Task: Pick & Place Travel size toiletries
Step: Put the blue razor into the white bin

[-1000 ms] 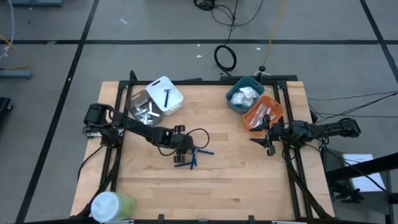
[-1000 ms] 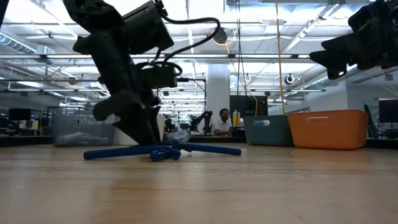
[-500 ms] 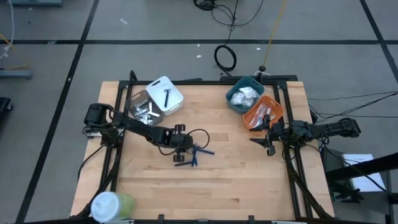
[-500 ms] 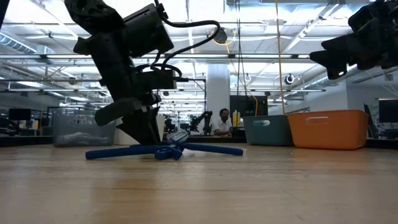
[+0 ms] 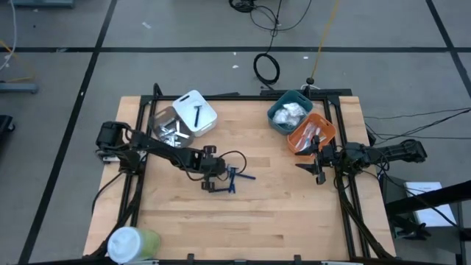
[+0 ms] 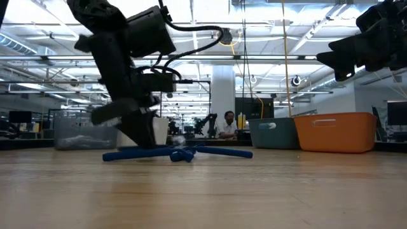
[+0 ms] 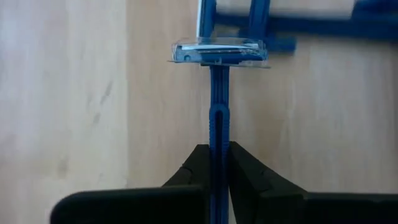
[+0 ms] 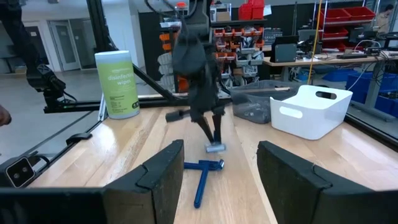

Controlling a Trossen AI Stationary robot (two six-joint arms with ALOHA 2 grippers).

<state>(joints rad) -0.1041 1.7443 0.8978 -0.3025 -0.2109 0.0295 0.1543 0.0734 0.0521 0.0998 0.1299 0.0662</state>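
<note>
Blue razors lie in a small heap at the middle of the table, also seen in the low view. My left gripper stands over the heap's left side, shut on one blue razor whose clear-capped head points away from the fingers. Two more blue razors lie flat just beyond it. My right gripper waits open at the table's right edge, level and holding nothing. My left gripper pinches the razor's blue handle between its two fingers, at the end away from the head. The fingers slant down from the table's left and lie along the handle, which sticks out ahead of them. The head is low at the table.
At the far left stand a white bin with a dark razor inside and a clear bin with silver items. A teal bin and an orange bin stand at the far right. A green tub of wipes stands at the near left corner.
My left gripper has shut on the razor's handle while staying over the heap. The blue razors have been dragged a little along the table and now lie closer together.
</note>
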